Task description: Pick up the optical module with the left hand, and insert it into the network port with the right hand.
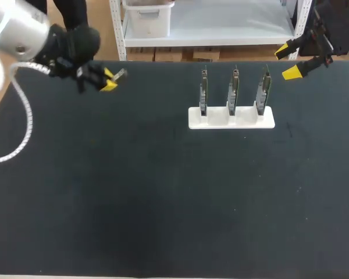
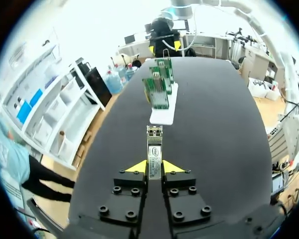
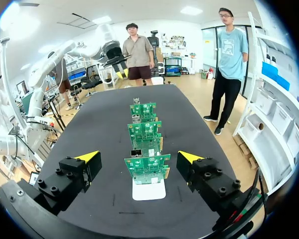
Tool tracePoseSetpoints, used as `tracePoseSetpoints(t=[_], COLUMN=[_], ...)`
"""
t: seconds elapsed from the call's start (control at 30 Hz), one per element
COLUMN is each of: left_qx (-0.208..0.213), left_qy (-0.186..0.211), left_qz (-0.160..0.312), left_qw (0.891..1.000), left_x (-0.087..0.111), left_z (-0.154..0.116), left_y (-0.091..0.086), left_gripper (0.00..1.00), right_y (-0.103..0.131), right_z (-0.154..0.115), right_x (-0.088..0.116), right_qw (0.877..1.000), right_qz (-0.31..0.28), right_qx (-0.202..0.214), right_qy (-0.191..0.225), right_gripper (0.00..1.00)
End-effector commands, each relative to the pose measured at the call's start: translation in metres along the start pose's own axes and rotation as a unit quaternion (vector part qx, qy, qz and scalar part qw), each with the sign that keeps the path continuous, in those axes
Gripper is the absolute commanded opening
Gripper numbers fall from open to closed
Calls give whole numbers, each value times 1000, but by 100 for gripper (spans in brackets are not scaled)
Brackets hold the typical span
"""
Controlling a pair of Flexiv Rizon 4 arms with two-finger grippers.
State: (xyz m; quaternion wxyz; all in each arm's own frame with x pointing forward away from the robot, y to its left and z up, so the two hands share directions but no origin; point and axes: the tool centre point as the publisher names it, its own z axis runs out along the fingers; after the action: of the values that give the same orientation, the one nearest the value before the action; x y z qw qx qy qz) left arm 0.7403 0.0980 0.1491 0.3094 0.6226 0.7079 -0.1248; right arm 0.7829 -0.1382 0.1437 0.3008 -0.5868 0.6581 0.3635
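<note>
Black tabletop [image 1: 163, 203] carries a white stand [image 1: 231, 121] holding three upright network cards [image 1: 233, 90]. Well to the stand's left, the left hand [image 1: 109, 80] grips the optical module [image 1: 120, 74] between its yellow tips. Beyond the stand's right end, the right hand [image 1: 287, 61] hovers, fingers spread wide, holding nothing.

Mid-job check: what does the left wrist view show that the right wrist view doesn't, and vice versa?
Left wrist only: the optical module close up, clamped in the left gripper, pointing toward the network cards. Right wrist only: the open right gripper close up, the cards lined up ahead of it. Both: those three cards standing in a white holder on the black table.
</note>
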Motion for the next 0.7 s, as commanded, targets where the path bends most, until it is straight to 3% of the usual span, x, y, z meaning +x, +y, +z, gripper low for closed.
tracePoseSetpoints(t=[0.03,0.37,0.7], left_qx=[7,10,34], left_qy=[-9,-59,-112], left_qz=[2,38,71], left_qw=[1000,997,991], left_x=[-27,-92,-159], left_z=[15,35,66], left_y=[21,40,41], left_gripper=[0,0,0], right_y=[2,2,2], right_z=[0,0,0], right_x=[0,0,0], right_qw=[1000,1000,1000], right_qz=[-1,-1,-1], right_qx=[2,2,2], right_qy=[0,0,0], right_gripper=[100,100,100])
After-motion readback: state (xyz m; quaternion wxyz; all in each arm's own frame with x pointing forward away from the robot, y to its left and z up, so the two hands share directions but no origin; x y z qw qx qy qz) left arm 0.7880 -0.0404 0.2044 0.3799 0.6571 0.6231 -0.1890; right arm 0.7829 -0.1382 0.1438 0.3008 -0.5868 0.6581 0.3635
